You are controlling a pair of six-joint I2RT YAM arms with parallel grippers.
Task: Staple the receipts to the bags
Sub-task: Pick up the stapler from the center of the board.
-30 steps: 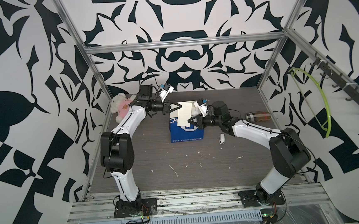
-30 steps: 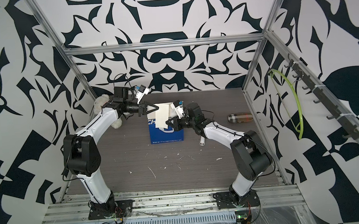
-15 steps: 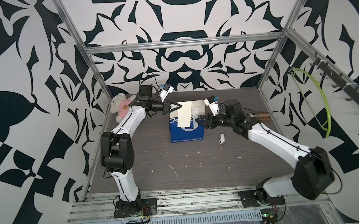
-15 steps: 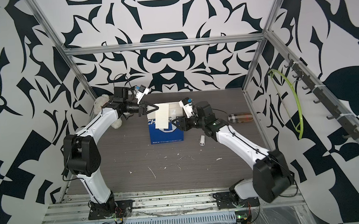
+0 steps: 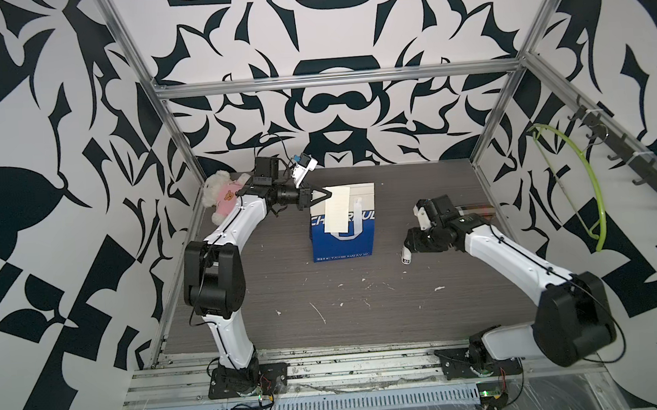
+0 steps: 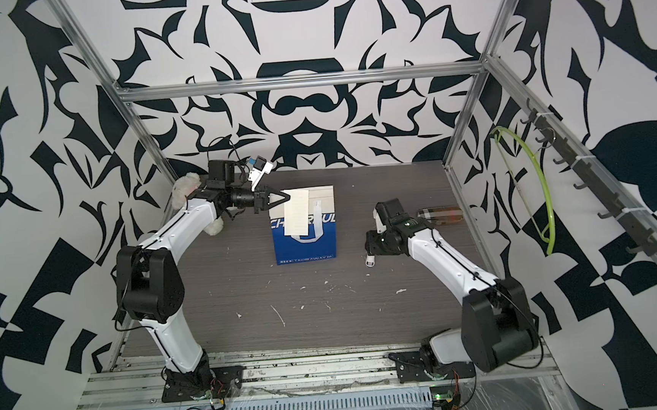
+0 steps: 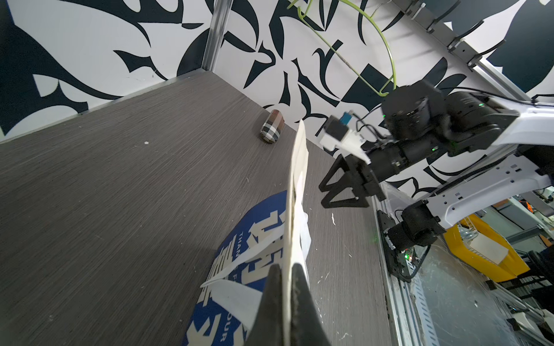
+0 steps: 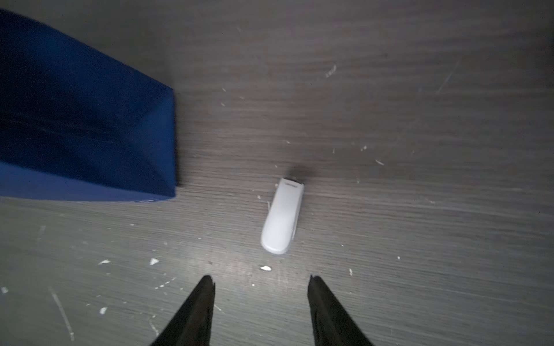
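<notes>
The blue bag with white lettering stands upright mid-table. A cream receipt hangs over its front from the white top band. My left gripper is shut on the receipt's upper edge. In the left wrist view the jaws pinch the receipt, seen edge-on above the bag. My right gripper points down, open and holding nothing, just above a small white stapler lying to the right of the bag.
A teddy bear in pink sits at the back left behind my left arm. A plaid cylinder lies by the right wall. A green hanger hangs on the right wall rack. Paper scraps dot the table.
My right gripper opened, left the bag's top and swung right and down over the stapler. The left gripper has kept its hold on the receipt.
</notes>
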